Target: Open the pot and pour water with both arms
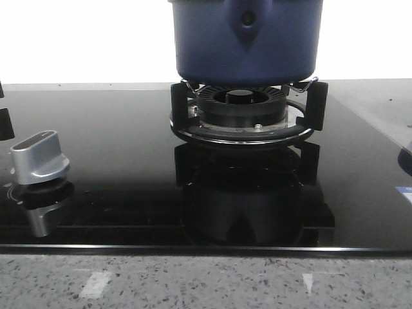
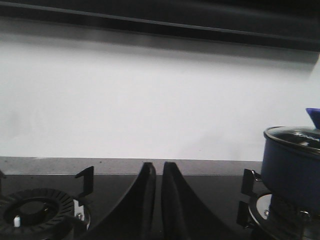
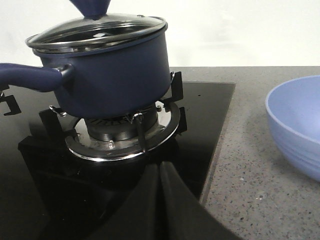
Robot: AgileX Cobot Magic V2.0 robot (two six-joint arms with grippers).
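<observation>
The dark-blue pot [image 1: 248, 38] sits on the gas burner's pan support [image 1: 248, 112] at the back centre of the black hob. In the right wrist view the pot [image 3: 107, 75] carries a glass lid with a steel rim [image 3: 97, 31] and a blue knob, and its blue handle [image 3: 30, 76] sticks out sideways. My right gripper [image 3: 161, 166] is shut and empty, low over the hob in front of the burner. My left gripper [image 2: 158, 167] is shut and empty, between two burners, with the pot [image 2: 292, 162] off to one side. Neither gripper shows in the front view.
A light-blue bowl [image 3: 297, 125] stands on the speckled counter beside the hob. A silver stove knob [image 1: 40, 158] sits at the hob's front left. A second, bare burner [image 2: 35, 215] shows in the left wrist view. A white wall runs behind.
</observation>
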